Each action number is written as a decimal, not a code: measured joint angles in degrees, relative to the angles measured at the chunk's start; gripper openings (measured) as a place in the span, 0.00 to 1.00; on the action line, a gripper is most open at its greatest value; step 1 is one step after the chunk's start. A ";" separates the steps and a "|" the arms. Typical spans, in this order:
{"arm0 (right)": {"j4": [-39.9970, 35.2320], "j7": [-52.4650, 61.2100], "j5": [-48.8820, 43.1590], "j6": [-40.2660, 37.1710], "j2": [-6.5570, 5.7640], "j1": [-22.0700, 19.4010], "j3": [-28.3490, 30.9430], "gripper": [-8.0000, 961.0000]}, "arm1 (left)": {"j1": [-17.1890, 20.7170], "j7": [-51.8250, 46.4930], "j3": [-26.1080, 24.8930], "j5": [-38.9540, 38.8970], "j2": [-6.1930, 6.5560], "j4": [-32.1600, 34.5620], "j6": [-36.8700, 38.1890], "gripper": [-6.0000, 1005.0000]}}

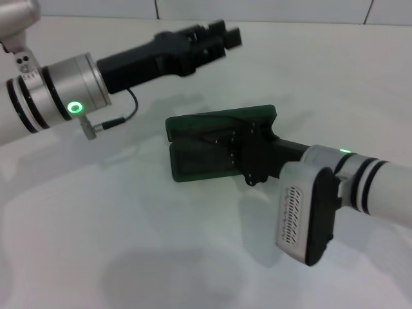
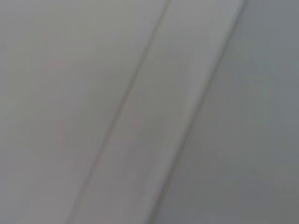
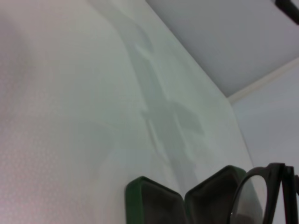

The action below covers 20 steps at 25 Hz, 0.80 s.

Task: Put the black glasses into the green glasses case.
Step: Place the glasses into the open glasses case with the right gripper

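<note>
The green glasses case (image 1: 201,161) lies open in the middle of the white table, its lid (image 1: 212,122) tipped back on the far side. My right gripper (image 1: 248,154) reaches in from the right and hangs right over the case's right half. It is shut on the black glasses (image 3: 264,196), whose round lens and dark frame show in the right wrist view just above the open case (image 3: 135,193) and its dark lining. In the head view the gripper hides part of the glasses. My left gripper (image 1: 222,35) is open and empty, raised at the far side of the table.
The white table (image 1: 129,244) stretches around the case. A wall with tile seams (image 1: 158,8) runs along the table's far edge. The left wrist view shows only a plain grey surface with seams (image 2: 140,70).
</note>
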 joint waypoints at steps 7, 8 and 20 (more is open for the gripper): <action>1.01 4.54 0.00 1.33 0.01 2.32 -1.79 0.13 | 1.25 3.73 -0.30 -5.45 -0.07 -0.42 -5.02 0.54; 1.23 5.45 0.00 1.83 0.00 2.82 -2.34 0.14 | 1.31 3.99 -0.30 -5.64 -0.07 -0.47 -5.44 0.54; 1.46 9.35 -0.20 -1.80 -0.51 2.81 -3.11 0.31 | 2.98 4.33 -0.41 -5.85 0.15 -0.12 -6.73 0.55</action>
